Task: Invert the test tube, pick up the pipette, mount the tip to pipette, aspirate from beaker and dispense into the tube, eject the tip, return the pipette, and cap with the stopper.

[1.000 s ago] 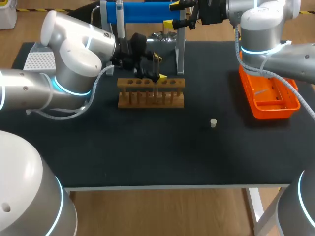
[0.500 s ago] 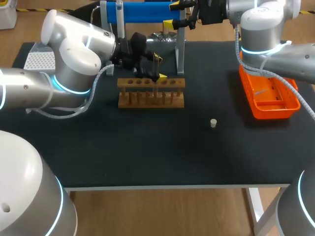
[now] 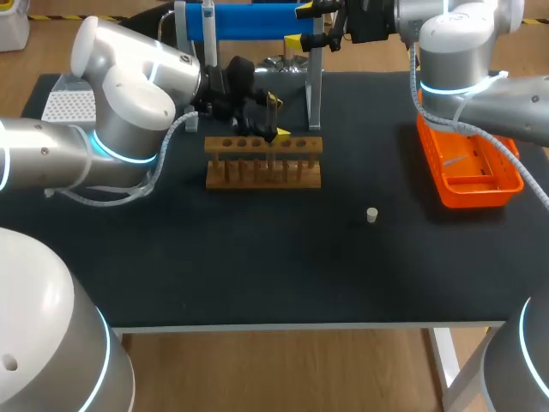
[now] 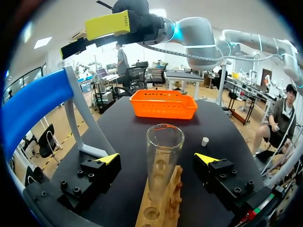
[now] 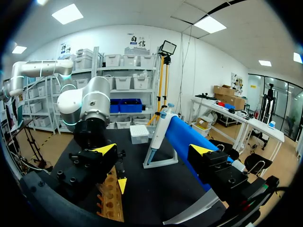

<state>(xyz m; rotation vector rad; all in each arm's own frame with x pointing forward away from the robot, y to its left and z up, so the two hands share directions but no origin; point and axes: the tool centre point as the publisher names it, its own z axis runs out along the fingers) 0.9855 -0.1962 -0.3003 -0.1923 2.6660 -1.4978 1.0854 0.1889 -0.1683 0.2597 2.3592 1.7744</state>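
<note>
A clear test tube (image 4: pixel 163 161) stands mouth up in the wooden rack (image 3: pixel 263 160), (image 4: pixel 158 208). My left gripper (image 3: pixel 278 117), (image 4: pixel 158 158) is open around the tube, a yellow tip on each side and neither touching the glass. The pipette (image 3: pixel 208 17), (image 5: pixel 158 135) hangs on the blue stand (image 3: pixel 249 19), (image 5: pixel 187 142) at the back. My right gripper (image 3: pixel 303 25), (image 5: pixel 153 150) is open and empty, high beside the stand's right end. A small white stopper (image 3: pixel 371 215), (image 4: pixel 204 141) lies on the mat right of the rack.
An orange tray (image 3: pixel 467 167), (image 4: pixel 163 104) sits at the table's right side under my right arm. A white tip box (image 3: pixel 69 105), (image 5: pixel 139 134) stands at the back left. The black mat stretches bare in front of the rack.
</note>
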